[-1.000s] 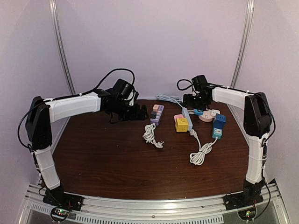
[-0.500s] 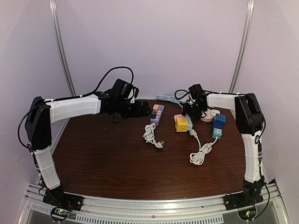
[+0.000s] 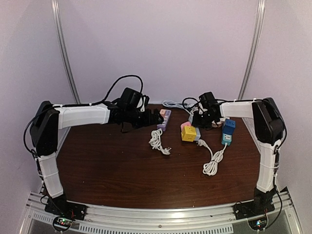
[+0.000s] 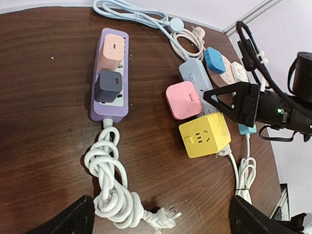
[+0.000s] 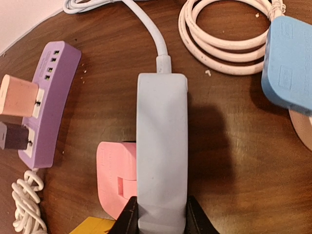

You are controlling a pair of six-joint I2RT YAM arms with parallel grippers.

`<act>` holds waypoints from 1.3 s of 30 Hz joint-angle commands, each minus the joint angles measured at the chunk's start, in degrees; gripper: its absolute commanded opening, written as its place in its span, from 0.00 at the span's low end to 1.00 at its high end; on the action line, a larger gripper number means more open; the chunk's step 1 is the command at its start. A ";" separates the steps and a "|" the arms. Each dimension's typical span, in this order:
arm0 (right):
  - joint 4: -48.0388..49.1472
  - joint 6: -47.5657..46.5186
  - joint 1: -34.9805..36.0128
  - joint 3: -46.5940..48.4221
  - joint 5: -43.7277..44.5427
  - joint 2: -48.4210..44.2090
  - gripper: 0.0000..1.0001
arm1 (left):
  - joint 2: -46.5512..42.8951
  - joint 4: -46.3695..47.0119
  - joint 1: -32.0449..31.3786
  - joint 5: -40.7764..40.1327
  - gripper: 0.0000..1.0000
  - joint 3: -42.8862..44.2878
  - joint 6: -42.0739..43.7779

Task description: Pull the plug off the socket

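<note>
A grey-blue power strip (image 5: 162, 146) lies on the brown table with a pink plug (image 5: 114, 180) seated in its left side. My right gripper (image 5: 162, 214) is shut on the middle of this strip, one finger pressed to each long side. A yellow cube socket (image 4: 204, 135) sits just in front of the pink plug (image 4: 181, 100). My left gripper (image 4: 163, 219) is open and empty. It hovers over the coiled white cord (image 4: 109, 190) of a purple strip (image 4: 111, 105), which carries a pale pink adapter (image 4: 111, 47) and a dark grey adapter (image 4: 108, 85).
A blue plug (image 5: 287, 73) sits on a round pale socket at the far right. A blue strip (image 3: 228, 130) with a white cord (image 3: 212, 163) lies to the right. White cables (image 4: 141, 14) run along the back edge.
My right gripper has closed on the grey-blue strip. The yellow cube and its cord have shifted a little. My left arm has reached further right, toward the purple strip.
</note>
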 commanded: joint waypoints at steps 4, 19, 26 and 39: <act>8.84 1.08 1.19 -10.72 -7.52 -11.31 0.13 | 2.94 5.13 -0.97 4.84 0.98 -0.81 -3.19; 30.15 10.72 1.31 -26.47 -32.89 -24.18 0.08 | 2.32 20.56 -1.30 14.94 0.97 -7.83 -11.25; 37.61 20.97 1.22 -25.57 -40.91 -25.09 0.08 | 0.42 43.31 0.81 21.27 0.97 -16.19 -25.43; 58.88 41.01 1.22 -27.78 -44.95 -24.47 0.07 | 5.28 73.29 1.02 22.18 0.88 -19.45 -46.46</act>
